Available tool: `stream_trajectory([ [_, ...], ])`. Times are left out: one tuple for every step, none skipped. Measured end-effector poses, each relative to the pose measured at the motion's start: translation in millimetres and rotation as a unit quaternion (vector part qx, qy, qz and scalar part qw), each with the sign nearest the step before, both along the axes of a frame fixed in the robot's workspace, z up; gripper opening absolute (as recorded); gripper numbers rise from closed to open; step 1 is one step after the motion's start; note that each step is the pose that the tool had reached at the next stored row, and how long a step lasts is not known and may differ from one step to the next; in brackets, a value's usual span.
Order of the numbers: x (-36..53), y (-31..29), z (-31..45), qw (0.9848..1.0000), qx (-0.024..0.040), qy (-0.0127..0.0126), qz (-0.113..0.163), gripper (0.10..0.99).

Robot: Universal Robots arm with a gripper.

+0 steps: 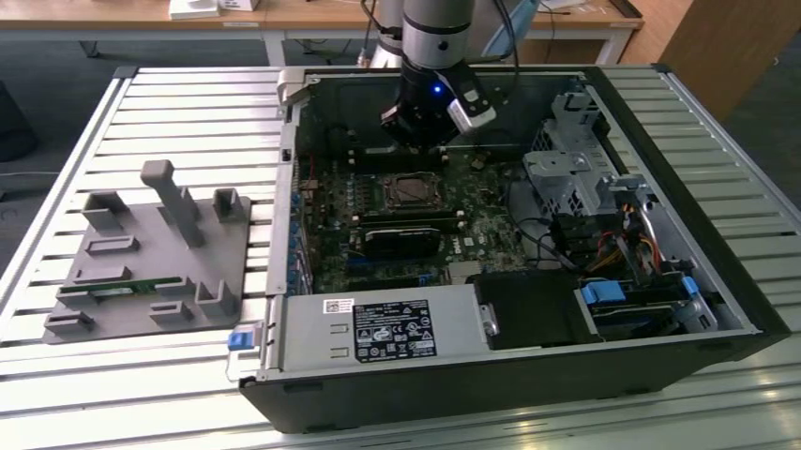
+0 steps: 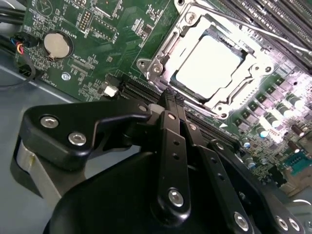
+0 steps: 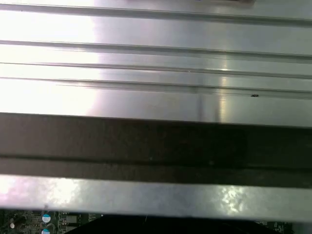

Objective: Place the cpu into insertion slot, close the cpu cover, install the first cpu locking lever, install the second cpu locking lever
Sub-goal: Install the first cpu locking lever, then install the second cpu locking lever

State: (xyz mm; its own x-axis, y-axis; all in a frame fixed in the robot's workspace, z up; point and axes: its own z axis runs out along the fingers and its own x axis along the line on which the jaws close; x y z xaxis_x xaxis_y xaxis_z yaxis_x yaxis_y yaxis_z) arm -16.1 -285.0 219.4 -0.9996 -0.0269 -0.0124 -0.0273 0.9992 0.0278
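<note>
Gripper [image 2: 171, 100] hangs inside the open computer case [image 1: 701, 366], its 2 fingers [image 2: 168, 126] pressed together on nothing, beside the insertion slot [image 2: 163, 46]. Cpu cover [image 2: 185, 22] lies closed around the seated cpu [image 2: 208, 64].

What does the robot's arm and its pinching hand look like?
The arm is a smooth silvery-grey tube with a small blue light near the wrist. The gripper is matt black metal: two slim fingers joined by chunky links, studded with shiny round silver screws.
</note>
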Motion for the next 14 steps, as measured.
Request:
stream_trajectory([
  [0.0, -0.4, 0.0, 1.0000, 0.0000, 0.0000, 0.000, 0.118],
  [0.0, -0.8, 0.0, 1.0000, 0.0000, 0.0000, 0.000, 0.118],
  [0.0, -1.3, 0.0, 1.0000, 0.0000, 0.0000, 0.000, 0.118],
  [0.0, -1.7, 0.0, 1.0000, 0.0000, 0.0000, 0.000, 0.118],
  [0.0, -2.1, 0.0, 1.0000, 0.0000, 0.0000, 0.000, 0.118],
  [0.0, -2.4, 0.0, 1.0000, 0.0000, 0.0000, 0.000, 0.118],
  [0.0, -2.6, 0.0, 1.0000, 0.0000, 0.0000, 0.000, 0.118],
  [0.0, -2.9, 0.0, 1.0000, 0.0000, 0.0000, 0.000, 0.118],
  [0.0, -3.2, 0.0, 1.0000, 0.0000, 0.0000, 0.000, 0.118],
  [0.0, -3.5, 0.0, 1.0000, -0.0001, 0.0000, 0.000, 0.118],
  [0.0, -3.7, 0.0, 1.0000, 0.0000, 0.0000, 0.000, 0.118],
  [0.0, -4.1, 0.0, 1.0000, 0.0000, 0.0000, 0.000, 0.118],
  [0.0, -4.4, 0.0, 1.0000, 0.0000, 0.0000, 0.000, 0.118],
  [0.0, -4.6, 0.0, 1.0000, 0.0000, 0.0000, 0.000, 0.118],
])
